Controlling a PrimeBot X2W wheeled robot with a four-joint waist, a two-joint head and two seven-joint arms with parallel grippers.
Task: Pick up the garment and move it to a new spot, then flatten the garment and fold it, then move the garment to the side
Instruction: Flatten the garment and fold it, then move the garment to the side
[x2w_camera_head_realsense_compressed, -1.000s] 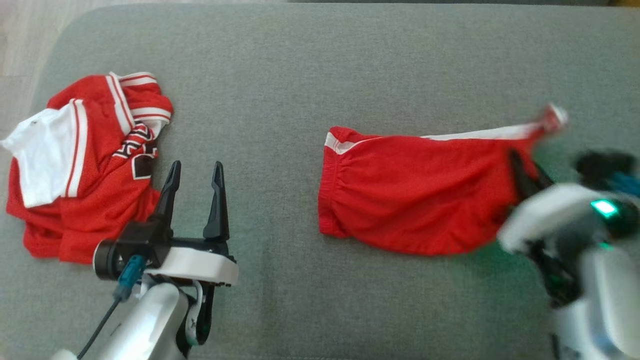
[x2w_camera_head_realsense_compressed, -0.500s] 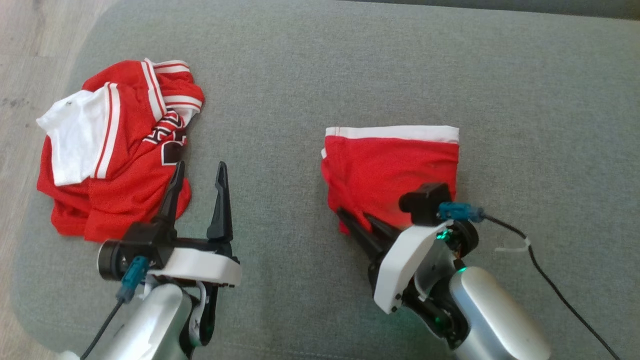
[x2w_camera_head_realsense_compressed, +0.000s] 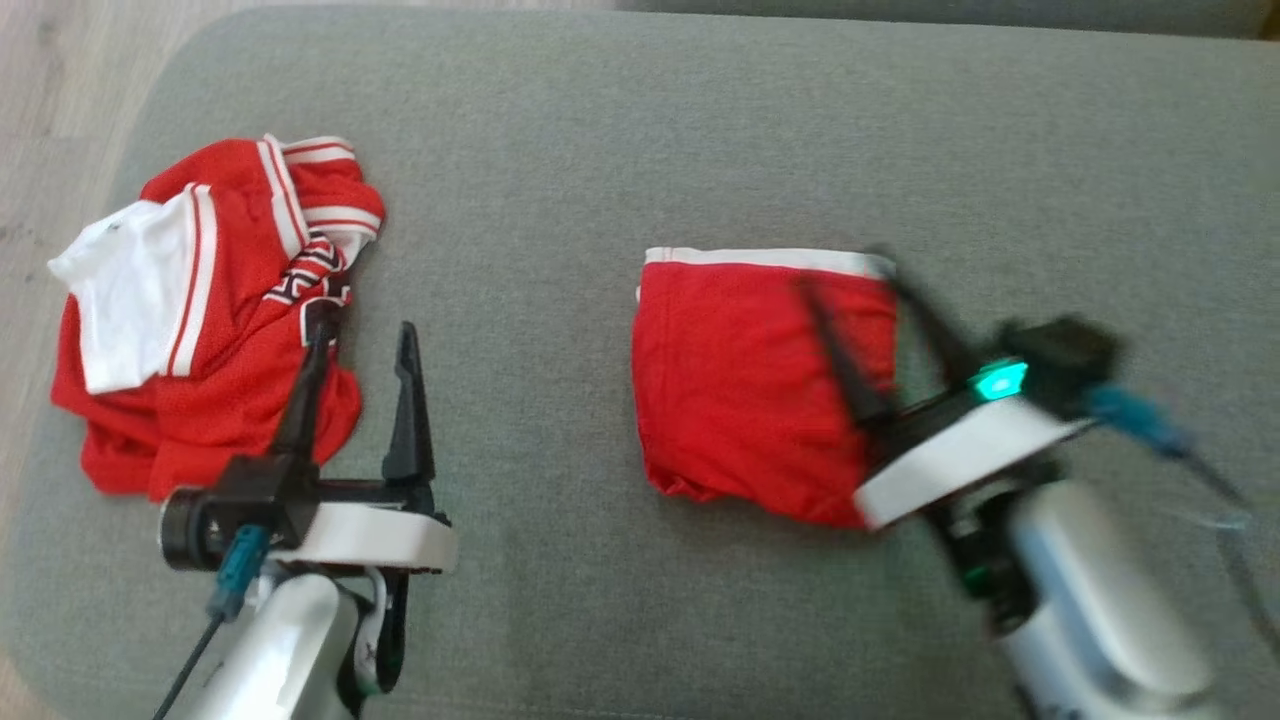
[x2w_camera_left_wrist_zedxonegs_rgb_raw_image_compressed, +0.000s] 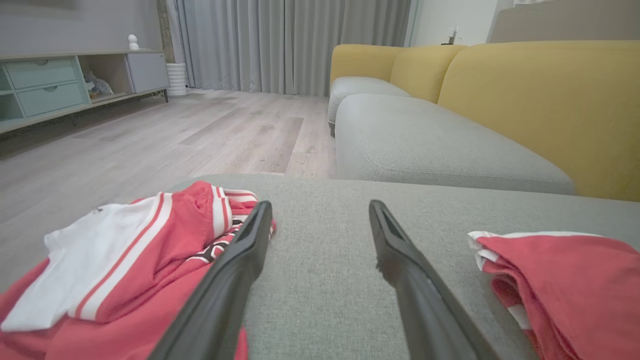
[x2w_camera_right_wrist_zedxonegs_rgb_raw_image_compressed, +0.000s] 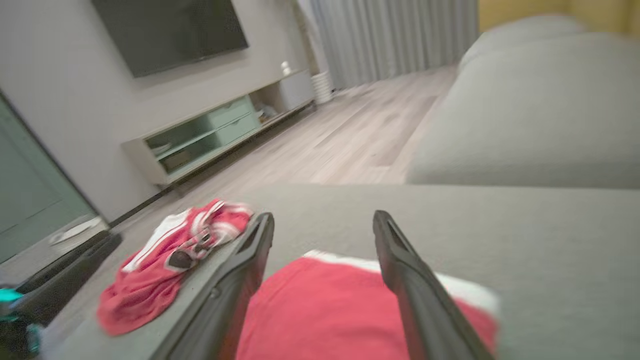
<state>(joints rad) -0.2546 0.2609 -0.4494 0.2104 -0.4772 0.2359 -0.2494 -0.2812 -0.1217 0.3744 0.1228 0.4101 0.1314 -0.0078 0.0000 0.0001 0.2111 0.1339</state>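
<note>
Beneath both claws, a broad grey cushion (x2w_camera_head_realsense_compressed: 620, 130), taking up nearly all of the head view. Past the fingertips in the wrist views, a yellow-backed sofa (x2w_camera_left_wrist_zedxonegs_rgb_raw_image_compressed: 525, 100) with grey seats, pale wood floor (x2w_camera_left_wrist_zedxonegs_rgb_raw_image_compressed: 200, 130), grey curtains (x2w_camera_left_wrist_zedxonegs_rgb_raw_image_compressed: 280, 40) and a low cabinet (x2w_camera_left_wrist_zedxonegs_rgb_raw_image_compressed: 45, 85) with mint drawers; up and left of the right claw's fingers, a dark screen (x2w_camera_right_wrist_zedxonegs_rgb_raw_image_compressed: 170, 30) on the wall. Left of the left gripper (x2w_camera_head_realsense_compressed: 362, 335), a crumpled red jersey (x2w_camera_head_realsense_compressed: 200, 400) with white panels and red-and-white striped trim, its edge overlapped by the left finger in the head view, contact impossible to judge. Black-and-white lettering on the jersey, too creased to read; no other brand or label legible anywhere. Directly under the right gripper (x2w_camera_head_realsense_compressed: 845, 272), the red shorts (x2w_camera_head_realsense_compressed: 740, 390), folded into a neat block, a white band along the far edge just past the fingertips; seen from the left gripper, off to its right and apart from it. Right gripper blurred in the head view, fingers spread wide over the red cloth with nothing clamped between them, contact with the fabric unclear. Left gripper likewise released, fingers parted above bare cushion, grasping nothing. On the right wrist, a small green light (x2w_camera_head_realsense_compressed: 1000, 380).
</note>
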